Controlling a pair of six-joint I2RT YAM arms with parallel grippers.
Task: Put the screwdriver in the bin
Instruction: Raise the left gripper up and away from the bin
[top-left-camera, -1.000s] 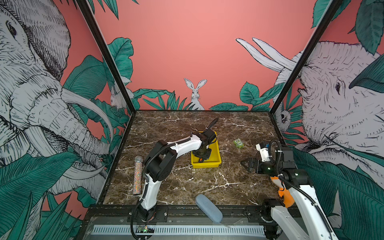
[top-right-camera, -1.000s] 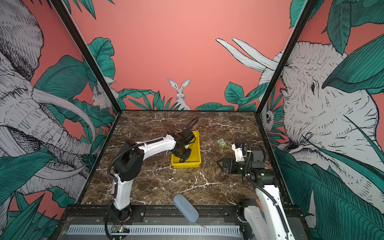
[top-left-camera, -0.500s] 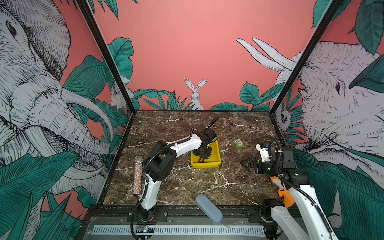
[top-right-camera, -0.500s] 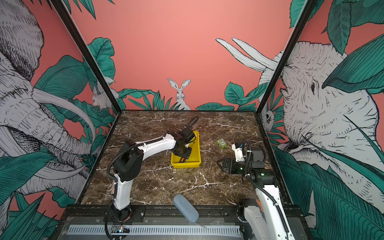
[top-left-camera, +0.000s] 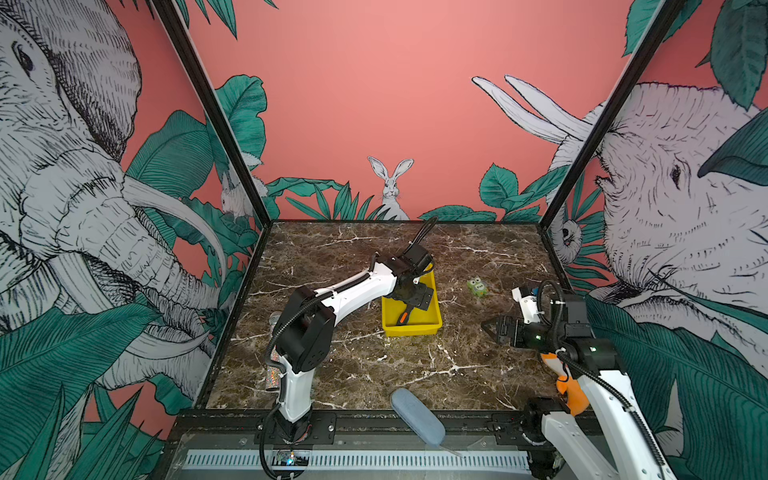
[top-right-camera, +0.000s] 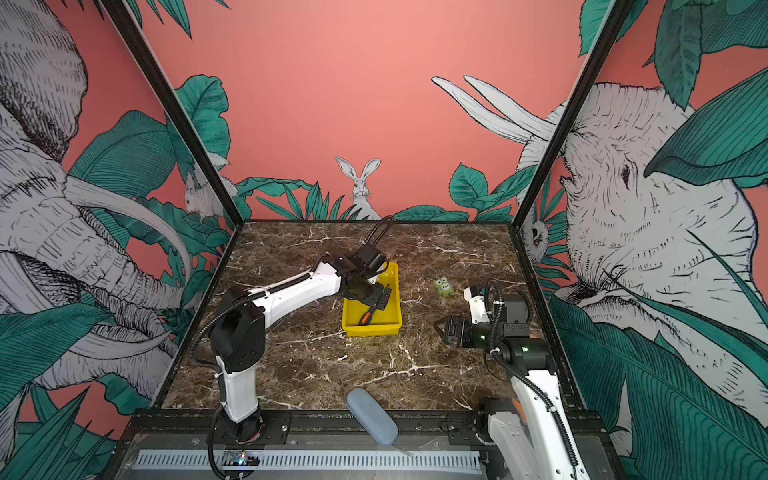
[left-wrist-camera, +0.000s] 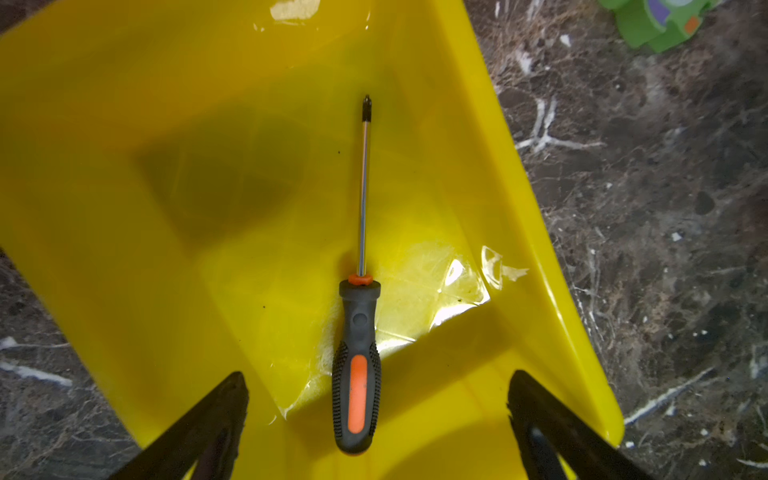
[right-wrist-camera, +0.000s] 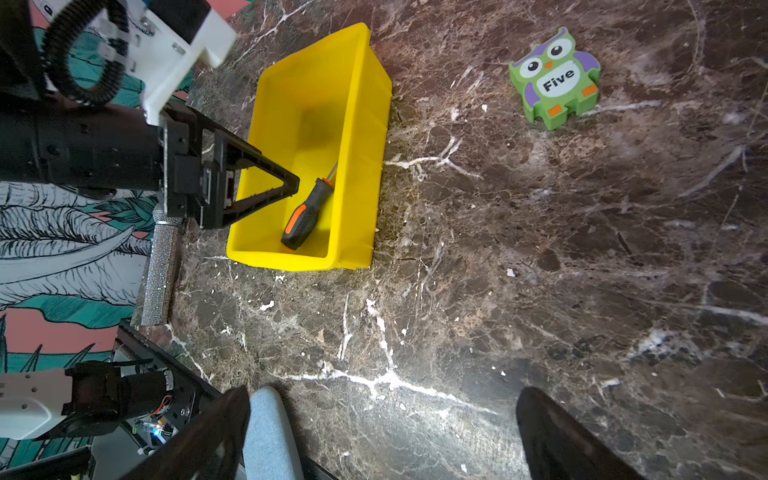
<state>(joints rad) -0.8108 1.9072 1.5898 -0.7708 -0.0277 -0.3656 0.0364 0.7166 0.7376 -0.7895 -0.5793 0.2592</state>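
Since the screwdriver (left-wrist-camera: 358, 332) lies flat on the floor of the bin (left-wrist-camera: 124, 208), with my left hand (top-left-camera: 415, 301) spread wide above it and gripping nothing, I would lift straight up, keeping both fingers clear of the handle and the yellow walls. My right hand (right-wrist-camera: 382, 392) is spread too, empty, hovering over the desk (right-wrist-camera: 498, 291) well apart.

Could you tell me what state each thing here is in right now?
bin: upright on the table
screwdriver: lying flat in the bin, free
left gripper: open, empty, above the bin
right gripper: open, empty
owl block: face up on the table
glitter tube: lying at the table's edge
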